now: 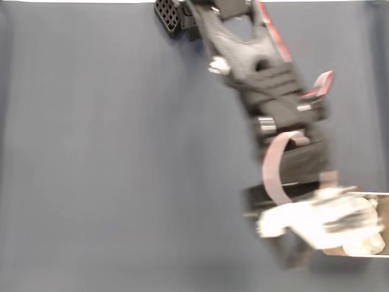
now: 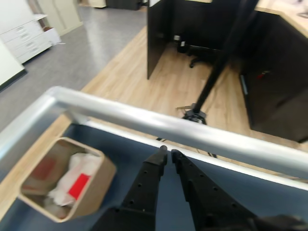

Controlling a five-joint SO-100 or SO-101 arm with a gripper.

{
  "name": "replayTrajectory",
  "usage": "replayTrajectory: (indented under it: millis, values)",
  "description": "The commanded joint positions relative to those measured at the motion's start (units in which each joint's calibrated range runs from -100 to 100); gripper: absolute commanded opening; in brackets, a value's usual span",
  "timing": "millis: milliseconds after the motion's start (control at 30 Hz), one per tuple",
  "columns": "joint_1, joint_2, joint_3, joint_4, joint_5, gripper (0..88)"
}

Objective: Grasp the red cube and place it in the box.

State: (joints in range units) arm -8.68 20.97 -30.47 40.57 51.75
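Table [image 1: 109, 158]: dark blue-grey top, with a metal rail [image 2: 159, 122] along its far edge in the wrist view.

Arm [image 1: 267, 79]: mine, black, reaching from the top edge of the fixed view down toward the lower right (blurred there), pink ribbon cable [image 1: 275, 167] looping off it.

Box [image 2: 98, 185]: beige, rounded corners, at the table's left end in the wrist view, lower right in the fixed view [image 1: 380, 204]; white wrinkled padding [image 2: 79, 168] inside.

Gripper [image 2: 168, 151]: mine, black fingers nearly together, only a thin slit between the tips, nothing between them, over bare table right of the box.

Cube [image 2: 79, 186]: red, lying on the padding inside the box.
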Motion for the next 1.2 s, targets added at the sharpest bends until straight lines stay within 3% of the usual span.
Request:
replayTrajectory:
  millis: [0, 200, 467, 700, 900, 1167]
  values:
    - [5.20, -14.65, 11.58, -5.08, 0.63, 0.0]
    - [9.53, -41.60, 41.78, -6.88, -0.49, 0.0]
    - [9.25, -80.59, 85.85, -7.79, -1.17, 0.0]
    - [8.82, -109.27, 115.96, 0.82, -1.22, 0.0]
    - [9.18, -120.28, 127.00, 15.66, -1.56, 0.0]
    - [9.18, -120.89, 130.29, 31.56, -3.08, 0.0]
